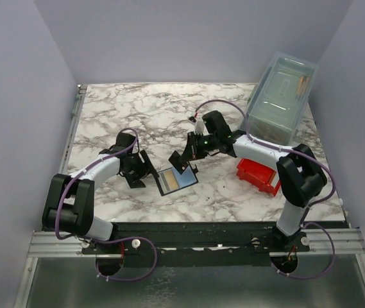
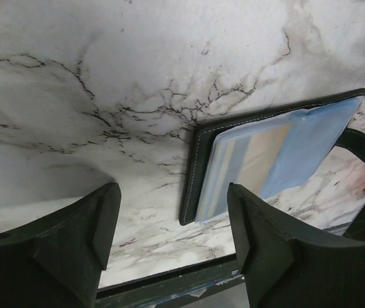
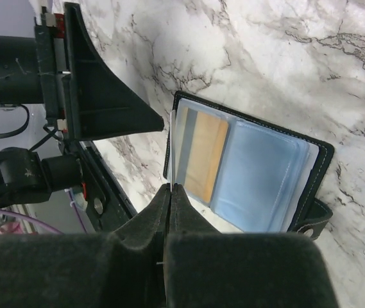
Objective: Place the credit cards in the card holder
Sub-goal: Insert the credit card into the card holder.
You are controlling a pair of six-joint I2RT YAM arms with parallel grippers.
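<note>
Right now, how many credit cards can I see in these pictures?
2: an orange-gold credit card inside the left sleeve of the open card holder, and a dark one held in the right gripper. More may be hidden; the tan things in the clear box are unclear.

The left arm (image 1: 95, 170) stretches forward and sets the left gripper (image 1: 142, 172) low just beside the left edge of the card holder (image 1: 174, 180), jaws spread with nothing between them, while the right arm (image 1: 259, 151) bends inward, its right gripper (image 1: 184, 160) pressed closed, tilted down at the holder's far edge.
</note>
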